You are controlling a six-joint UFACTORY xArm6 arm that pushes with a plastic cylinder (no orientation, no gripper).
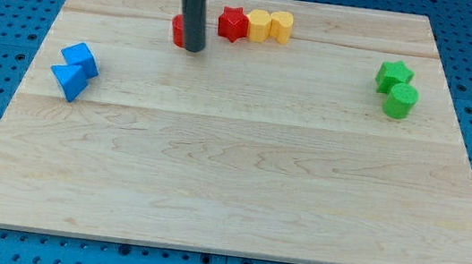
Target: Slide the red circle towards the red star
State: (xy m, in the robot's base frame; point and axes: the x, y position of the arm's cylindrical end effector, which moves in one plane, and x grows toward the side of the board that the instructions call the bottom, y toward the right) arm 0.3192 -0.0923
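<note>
The red circle [178, 30] sits near the view's top, mostly hidden behind my dark rod. My tip [192, 49] rests on the board just at the circle's right and lower side, touching or nearly touching it. The red star [232, 23] lies a short way to the right of the rod, apart from the circle. The rod stands between the circle and the star.
Two yellow blocks [259, 26] [281, 26] sit in a row touching the star's right side. A blue cube [80, 58] and blue triangle [69, 82] lie at the left. A green star [394, 76] and green cylinder [400, 101] lie at the right.
</note>
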